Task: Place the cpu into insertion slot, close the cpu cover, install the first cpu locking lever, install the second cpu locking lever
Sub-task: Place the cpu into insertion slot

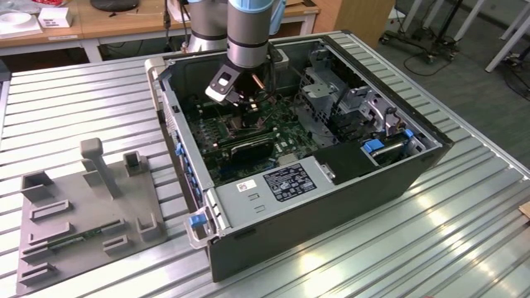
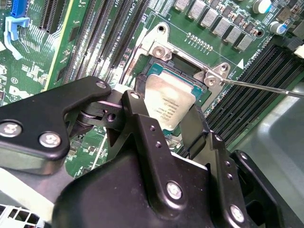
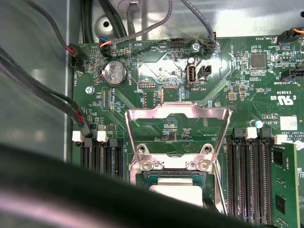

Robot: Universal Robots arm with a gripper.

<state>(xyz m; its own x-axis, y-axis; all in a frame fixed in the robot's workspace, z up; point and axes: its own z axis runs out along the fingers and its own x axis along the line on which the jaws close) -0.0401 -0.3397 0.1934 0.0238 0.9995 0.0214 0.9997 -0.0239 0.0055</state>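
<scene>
In the exterior view my gripper [image 1: 245,101] reaches down into the open computer case [image 1: 414,180], over the green board. In the second wrist view its two black fingers [image 2: 137,111] flank the cpu [image 2: 170,108], a silver-grey square chip, one on each side and touching its edges. The cpu sits at the insertion slot [image 2: 183,65], whose dark far edge shows beyond the chip; I cannot tell whether it is fully seated. The first wrist view has the cpu cover [image 3: 178,114] swung open and standing up behind the cpu [image 3: 175,191]. A thin locking lever [image 2: 266,88] sticks out sideways from the socket corner.
Long black memory slots [image 3: 247,175] lie on both sides of the socket. Dark cables [image 3: 42,95] run along the case wall. A drive cage [image 1: 331,99] stands at the exterior view's right. A grey fixture plate [image 1: 83,217] rests on the metal table beside the case.
</scene>
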